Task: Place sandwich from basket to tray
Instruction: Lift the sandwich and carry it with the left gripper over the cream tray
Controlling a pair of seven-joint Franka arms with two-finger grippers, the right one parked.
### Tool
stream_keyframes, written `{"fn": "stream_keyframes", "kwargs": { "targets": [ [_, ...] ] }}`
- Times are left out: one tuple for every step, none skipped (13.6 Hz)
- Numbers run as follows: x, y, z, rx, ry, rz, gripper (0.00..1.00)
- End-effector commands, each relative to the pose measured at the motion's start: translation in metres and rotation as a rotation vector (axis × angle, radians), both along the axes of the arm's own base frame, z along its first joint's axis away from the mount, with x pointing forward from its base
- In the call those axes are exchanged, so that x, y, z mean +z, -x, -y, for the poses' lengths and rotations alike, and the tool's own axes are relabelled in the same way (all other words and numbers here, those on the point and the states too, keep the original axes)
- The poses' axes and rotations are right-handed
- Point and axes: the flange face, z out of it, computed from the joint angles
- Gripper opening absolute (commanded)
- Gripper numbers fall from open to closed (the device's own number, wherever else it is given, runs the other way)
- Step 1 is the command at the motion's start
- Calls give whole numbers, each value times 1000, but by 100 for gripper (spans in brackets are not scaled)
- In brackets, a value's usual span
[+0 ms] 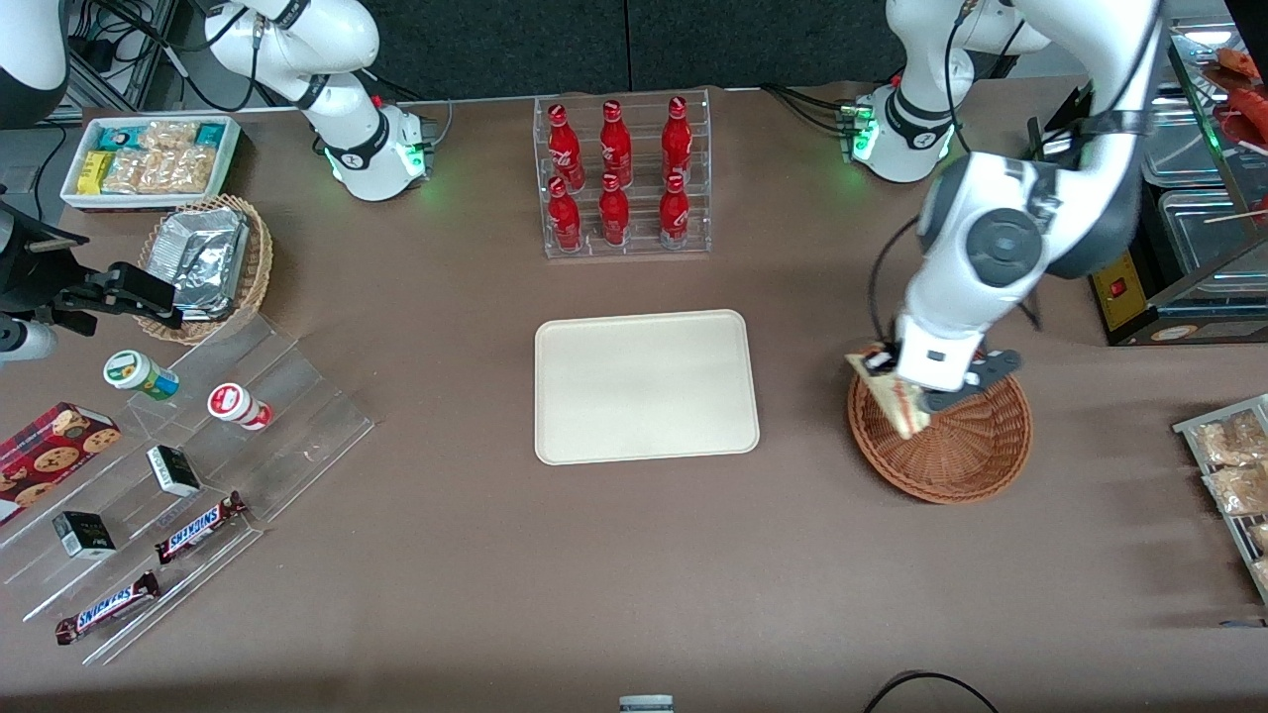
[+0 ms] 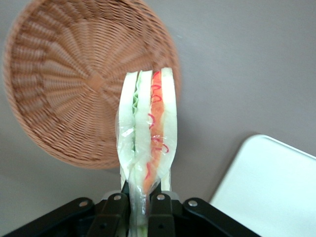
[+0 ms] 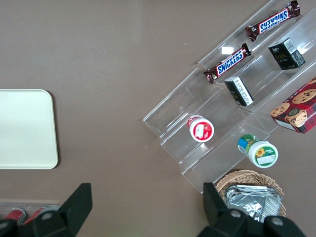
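Observation:
The sandwich [image 1: 895,394] [image 2: 148,131], a wrapped wedge of white bread with red and green filling, hangs in the air above the rim of the reddish-brown wicker basket [image 1: 966,451] [image 2: 74,84]. My left gripper [image 1: 916,391] [image 2: 139,205] is shut on the sandwich's narrow end, lifted above the basket on its tray-side edge. The basket below holds nothing that shows. The cream tray [image 1: 646,386] [image 2: 276,187] lies flat on the table beside the basket, toward the parked arm's end, with nothing on it.
A clear rack of red bottles [image 1: 622,176] stands farther from the camera than the tray. A stepped acrylic display [image 1: 188,465] with snacks, a tan basket of foil packets [image 1: 203,259] and a white snack bin [image 1: 149,158] lie toward the parked arm's end. A metal rack [image 1: 1233,475] sits at the working arm's end.

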Motion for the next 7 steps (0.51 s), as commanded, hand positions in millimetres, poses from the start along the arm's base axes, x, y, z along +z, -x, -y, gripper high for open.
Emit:
{"fn": "stream_keyframes", "kwargs": {
  "targets": [
    [-13,-6,63,-20,5,-12,0],
    [-16,-3,84,-38,19,-18,0],
    [-21,-2,105,-57,32,-24,0],
    [-26,0,129,-93,36,-23,0],
    [-34,2,152,-123,38,-23,0],
    [-40,2,173,-148,43,-20,0],
    [-44,-1,189,-162,50,-14,0]
  ]
}}
